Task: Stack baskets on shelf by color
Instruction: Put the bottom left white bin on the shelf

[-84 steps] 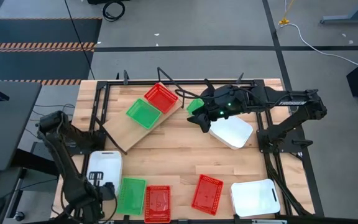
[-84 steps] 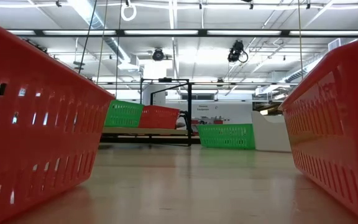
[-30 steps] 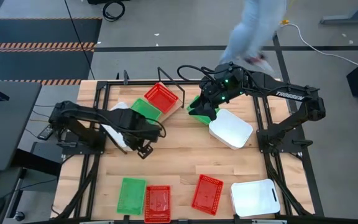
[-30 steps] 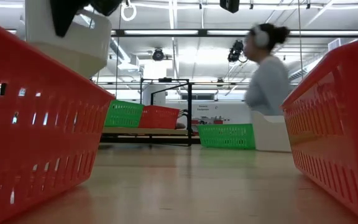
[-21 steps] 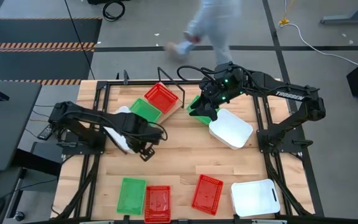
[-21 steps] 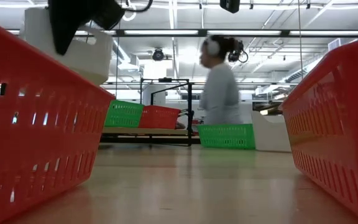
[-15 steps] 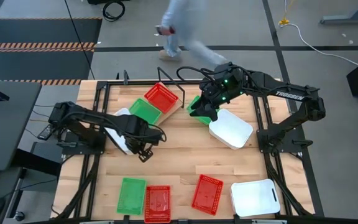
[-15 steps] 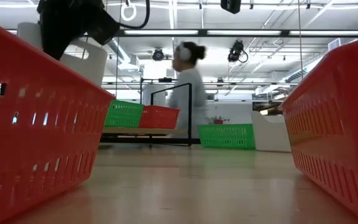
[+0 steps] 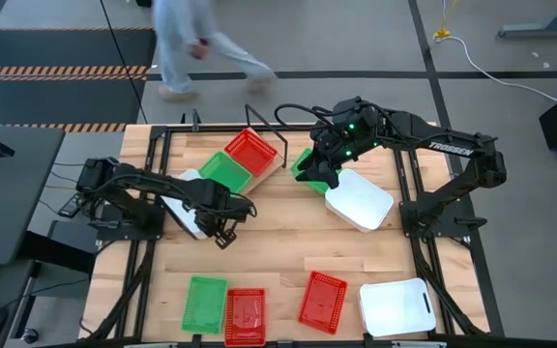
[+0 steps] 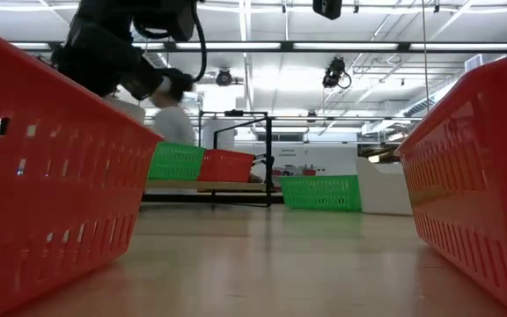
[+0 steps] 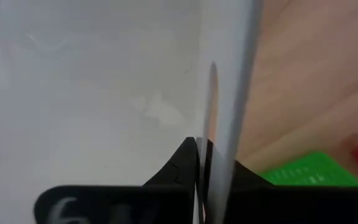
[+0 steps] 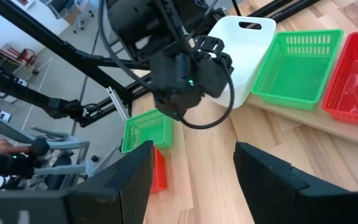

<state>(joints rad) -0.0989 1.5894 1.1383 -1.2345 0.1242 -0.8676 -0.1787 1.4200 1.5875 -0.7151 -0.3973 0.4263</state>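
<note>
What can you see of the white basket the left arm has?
The white basket is smooth, solid-walled plastic with rounded corners and a slot handle cut near its rim. The left gripper is shut on one thin wall, seen edge-on in the left wrist view. From above it shows beside the arm, at the left end of the shelf next to the green basket. Whether it rests on the shelf or hangs just above cannot be told.

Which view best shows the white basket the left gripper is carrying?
The right wrist view: the white basket shows whole beside the green one. The high view shows it partly under the arm; the left wrist view only its wall pinched by the left gripper.
</note>
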